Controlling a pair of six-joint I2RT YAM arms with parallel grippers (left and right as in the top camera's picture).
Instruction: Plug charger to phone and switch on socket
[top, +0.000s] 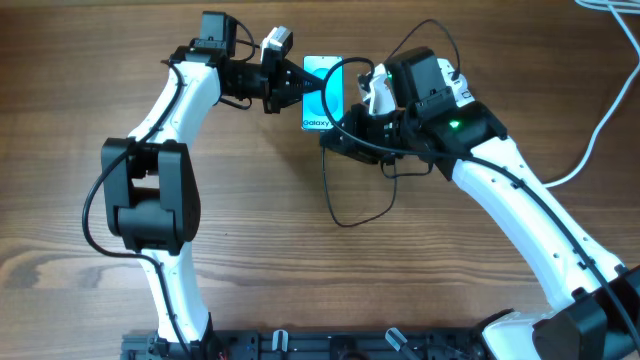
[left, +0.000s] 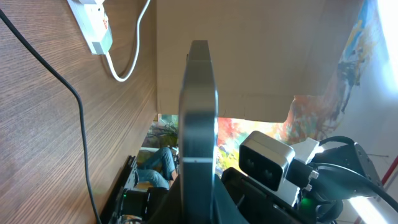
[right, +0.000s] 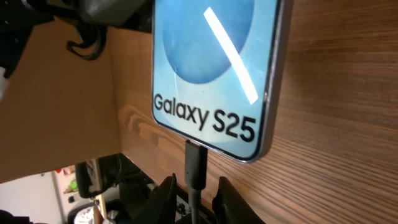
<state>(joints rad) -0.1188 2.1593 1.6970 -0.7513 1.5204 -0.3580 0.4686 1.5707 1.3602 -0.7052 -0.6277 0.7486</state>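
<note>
My left gripper (top: 298, 86) is shut on the phone (top: 322, 95), holding it by its front and back; the left wrist view shows the phone (left: 198, 106) edge-on between the jaws of the left gripper (left: 198, 190). Its cyan screen (right: 211, 68) reads "Galaxy S25". The charger's black connector (right: 194, 163) meets the phone's bottom edge. My right gripper (right: 194, 190) straddles that connector, with a narrow gap on each side of it. The thin black cable (top: 335, 205) loops over the table below the right gripper (top: 345, 128). The socket (left: 93, 23) lies far off, white with red marks.
A thick white cord (left: 127, 67) curls away from the socket, and a white cord (top: 600, 120) also runs along the table's right edge. A thin black cable (left: 79, 124) crosses the wood. Both arms crowd the upper middle of the wooden table (top: 250, 230).
</note>
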